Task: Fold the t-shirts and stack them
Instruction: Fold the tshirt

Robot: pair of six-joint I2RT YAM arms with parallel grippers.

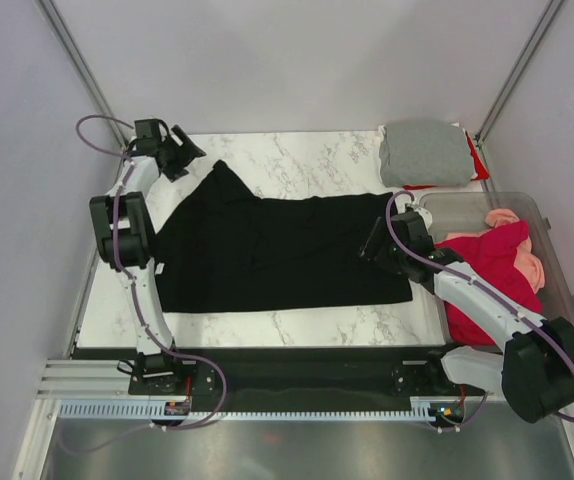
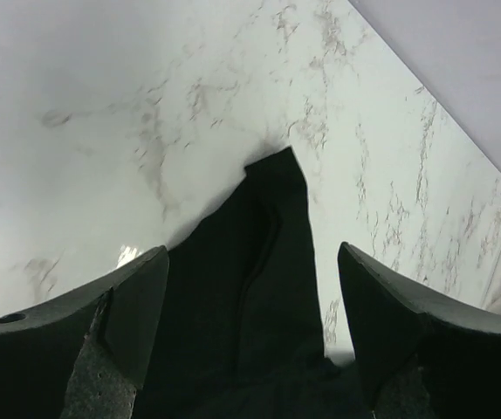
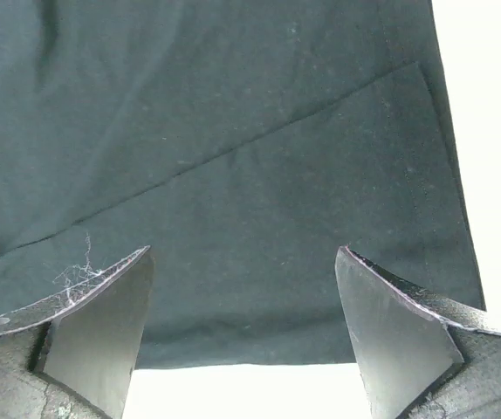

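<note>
While the left gripper (image 1: 180,152) gapes empty over the far tip of the black t-shirt (image 1: 267,250) flat on the marble table (image 1: 307,160), the right gripper (image 1: 372,243) hangs likewise parted above its right edge.

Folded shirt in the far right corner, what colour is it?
The folded shirt is grey, clearest in the top external view.

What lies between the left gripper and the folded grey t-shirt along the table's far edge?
Mostly bare marble table, in the top view, separates the left gripper from the grey t-shirt; the black t-shirt's far tip reaches into that stretch.
</note>
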